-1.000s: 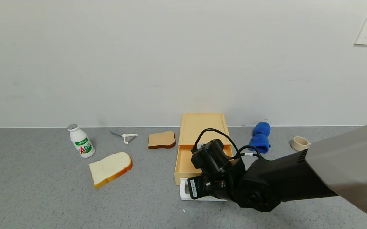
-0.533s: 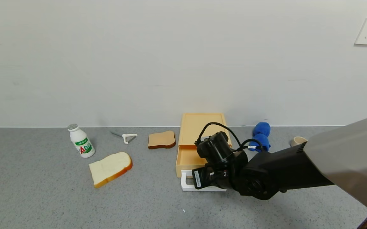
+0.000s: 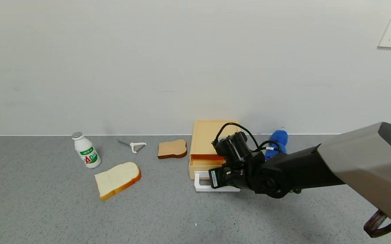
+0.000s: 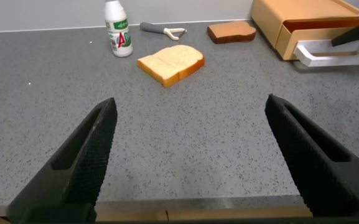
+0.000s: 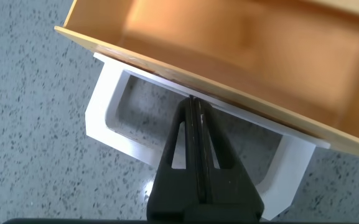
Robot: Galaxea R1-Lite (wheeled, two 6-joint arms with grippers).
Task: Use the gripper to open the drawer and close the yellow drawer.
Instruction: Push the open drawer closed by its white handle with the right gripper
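Observation:
The pale yellow drawer box [image 3: 204, 135] stands by the wall, its drawer [image 5: 247, 43] a short way out. The white loop handle [image 3: 202, 185] faces me. My right gripper [image 5: 196, 101] is shut with nothing between the fingers. Its tips sit inside the handle loop [image 5: 103, 118] and touch the drawer's front. In the head view the black hand [image 3: 231, 167] covers the drawer's right front. My left gripper [image 4: 190, 102] is open and empty, well above the table near its front edge, far left of the drawer [image 4: 303, 28].
A milk bottle [image 3: 86, 155], a white peeler [image 3: 135, 146], a brown toast slice [image 3: 172, 149] and a white bread slice [image 3: 117, 179] lie left of the drawer. A blue cloth [image 3: 279, 137] lies at its right, partly behind my arm.
My right gripper has moved toward the wall with the handle. The drawer has slid back into its box and now sticks out much less.

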